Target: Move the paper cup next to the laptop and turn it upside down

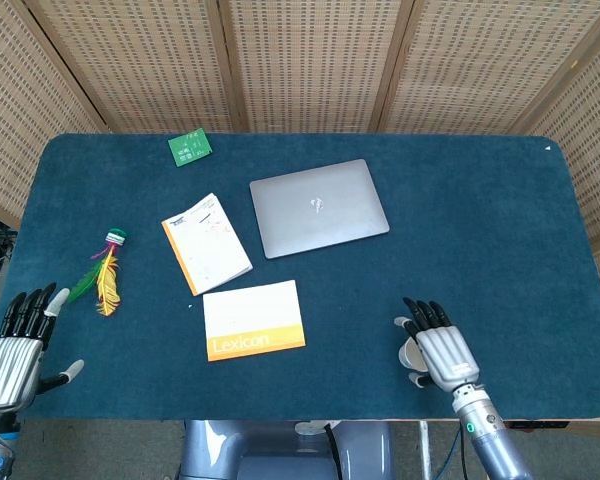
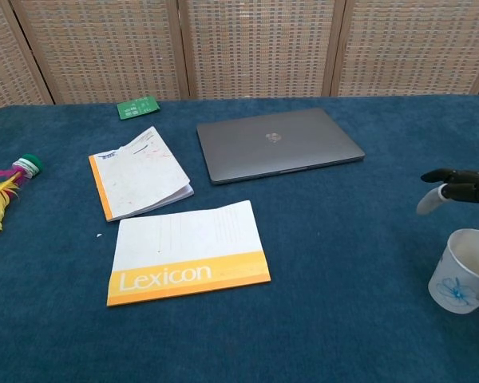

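A white paper cup (image 2: 461,272) with a blue flower print stands upright, mouth up, near the table's front right edge. In the head view only a sliver of the cup (image 1: 408,353) shows beside my right hand (image 1: 437,346), which is around it with fingers spread. In the chest view the right hand's fingers (image 2: 460,180) reach in from the right, beyond the cup's rim and apart from it. The closed grey laptop (image 1: 318,208) (image 2: 278,144) lies at the table's far middle. My left hand (image 1: 16,343) stays open at the front left edge, holding nothing.
A Lexicon pad (image 1: 253,319) and an orange-edged notebook (image 1: 206,243) lie left of the laptop. A feather shuttlecock (image 1: 106,275) sits at the left, and a green card (image 1: 190,148) at the back. The blue table (image 1: 500,220) has open cloth between cup and laptop.
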Robot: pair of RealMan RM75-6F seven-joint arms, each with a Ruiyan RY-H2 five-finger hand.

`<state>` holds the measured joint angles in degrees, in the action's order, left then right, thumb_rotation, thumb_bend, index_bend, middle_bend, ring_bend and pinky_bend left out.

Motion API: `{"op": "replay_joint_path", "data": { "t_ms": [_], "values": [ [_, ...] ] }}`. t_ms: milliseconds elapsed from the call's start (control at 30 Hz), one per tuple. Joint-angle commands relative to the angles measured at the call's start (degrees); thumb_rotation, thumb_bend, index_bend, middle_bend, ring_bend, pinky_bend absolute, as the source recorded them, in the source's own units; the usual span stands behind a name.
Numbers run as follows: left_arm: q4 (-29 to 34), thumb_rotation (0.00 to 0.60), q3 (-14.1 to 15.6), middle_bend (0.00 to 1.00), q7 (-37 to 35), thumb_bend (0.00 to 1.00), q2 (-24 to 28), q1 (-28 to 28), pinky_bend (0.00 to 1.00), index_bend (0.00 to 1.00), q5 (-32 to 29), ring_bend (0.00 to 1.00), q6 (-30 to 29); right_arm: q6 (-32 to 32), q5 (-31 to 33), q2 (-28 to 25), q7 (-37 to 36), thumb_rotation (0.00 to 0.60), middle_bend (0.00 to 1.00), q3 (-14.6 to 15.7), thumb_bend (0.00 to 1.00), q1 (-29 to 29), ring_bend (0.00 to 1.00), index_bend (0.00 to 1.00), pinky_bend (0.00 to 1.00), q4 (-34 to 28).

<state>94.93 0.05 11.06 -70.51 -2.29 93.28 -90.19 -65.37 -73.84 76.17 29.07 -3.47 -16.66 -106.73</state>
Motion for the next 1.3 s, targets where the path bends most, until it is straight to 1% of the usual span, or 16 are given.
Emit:
{"op": "replay_joint_path", "data": {
  "t_ms": [33,133,300,600,800,933,1100,1133,1300],
  "values": [
    [0.0,0.600,0.0,0.00,0.1,0.13,0.0,0.0,0.00,0.00,0.0,0.00,0.0,0.0,2.3,0.6,1.8,0.600,0.00,-0.3,0.21,-0.4,0.00,0.27,0.00,1.0],
    [-0.1,0.600,0.1,0.00,0.0,0.13,-0.1,0.0,0.00,0.00,0.0,0.00,0.1,-0.3,4.1,1.3,2.8,0.600,0.00,-0.2,0.21,-0.7,0.00,0.29,0.00,1.8],
    [0.1,0.600,0.1,0.00,0.0,0.13,0.0,0.0,0.00,0.00,0.2,0.00,-0.1,-0.9,5.2,1.9,3.7,0.600,0.00,-0.3,0.23,-1.0,0.00,0.33,0.00,2.4],
    [0.0,0.600,0.2,0.00,0.2,0.13,-0.1,-0.1,0.00,0.00,0.2,0.00,0.2,-2.7,4.2,1.8,3.0,0.600,0.00,0.3,0.24,-1.0,0.00,0.43,0.00,1.9],
    [0.0,0.600,0.2,0.00,0.2,0.13,-0.2,-0.1,0.00,0.00,0.2,0.00,0.2,-2.4,4.4,2.2,1.7,0.600,0.01,0.3,0.24,-1.4,0.00,0.44,0.00,1.6],
    [0.0,0.600,0.2,0.00,0.1,0.13,-0.2,0.0,0.00,0.00,0.3,0.00,-0.1,-1.7,5.1,2.7,-0.4,0.600,0.01,-0.9,0.24,-2.2,0.00,0.44,0.00,1.2],
    [0.0,0.600,0.1,0.00,0.0,0.13,-0.1,-0.1,0.00,0.00,0.2,0.00,0.0,-1.2,6.0,3.9,-5.6,0.600,0.01,-3.7,0.24,-3.5,0.00,0.43,0.00,1.0],
    [0.0,0.600,0.1,0.00,0.0,0.13,-0.2,-0.1,0.00,0.00,0.2,0.00,0.0,-1.4,6.6,4.5,-6.4,0.600,0.01,-4.8,0.24,-4.0,0.00,0.43,0.00,1.0],
    [-0.1,0.600,0.0,0.00,-0.3,0.13,-0.1,-0.1,0.00,0.00,-0.1,0.00,0.1,-2.2,9.2,7.5,-5.3,0.600,0.00,-8.1,0.24,-6.3,0.00,0.43,0.00,1.6]
  ]
}}
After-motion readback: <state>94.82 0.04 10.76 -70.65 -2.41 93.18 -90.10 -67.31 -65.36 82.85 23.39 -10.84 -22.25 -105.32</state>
